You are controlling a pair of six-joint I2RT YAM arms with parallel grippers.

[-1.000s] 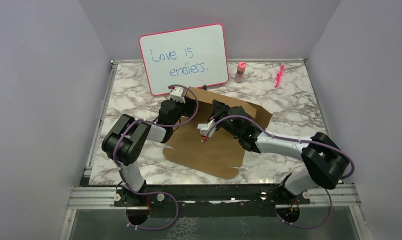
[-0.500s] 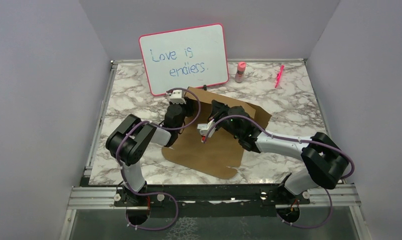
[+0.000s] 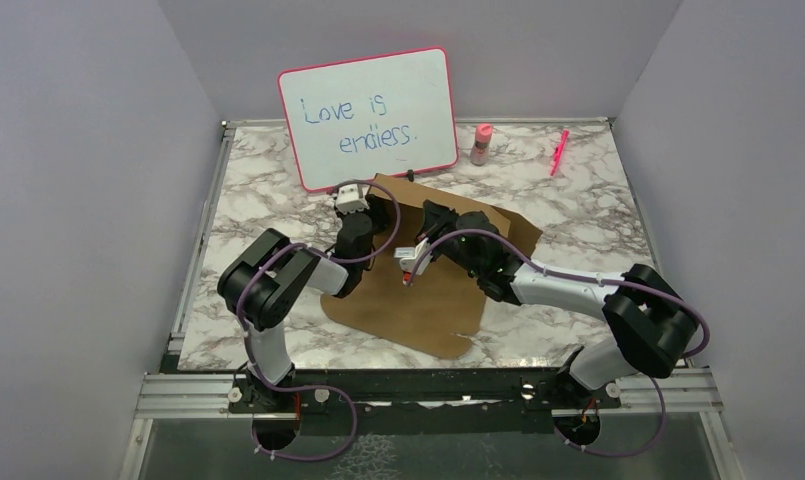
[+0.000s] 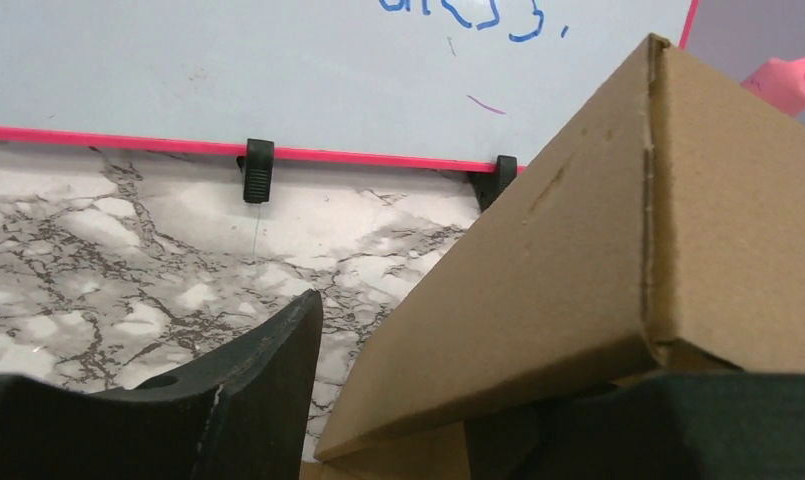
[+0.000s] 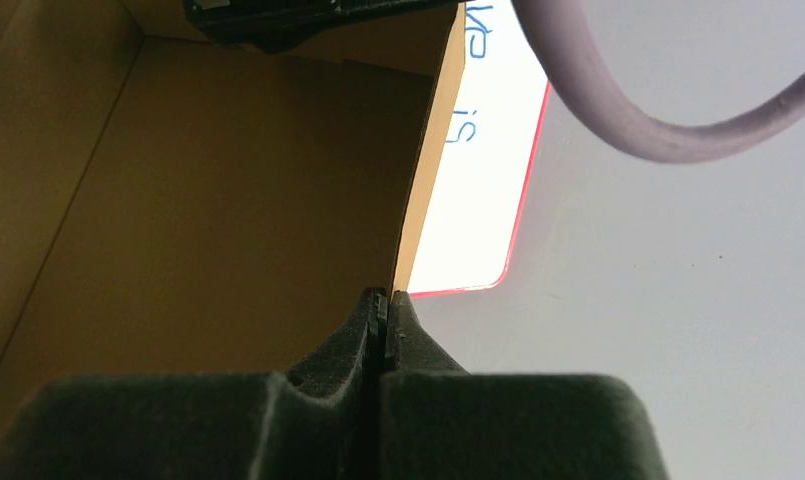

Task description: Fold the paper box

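Note:
The paper box (image 3: 418, 300) is a brown cardboard sheet lying mid-table, with its back part raised into walls. My left gripper (image 3: 371, 212) is at the raised back-left corner. In the left wrist view it (image 4: 418, 395) is open, and a folded cardboard wall (image 4: 578, 260) slants across between the fingers and covers the right one's tip. My right gripper (image 3: 431, 213) is at the raised back wall. In the right wrist view it (image 5: 385, 296) is shut on the thin edge of a cardboard flap (image 5: 228, 200).
A pink-framed whiteboard (image 3: 368, 115) stands just behind the box and shows close in the left wrist view (image 4: 228, 70). A pink bottle (image 3: 481, 143) and a pink pen (image 3: 559, 150) lie at the back right. Grey walls enclose the table.
My left arm has swung right, toward the box's back-left corner, and the sheet's left edge has shifted slightly left. The right gripper has stayed in place, clamped on the flap.

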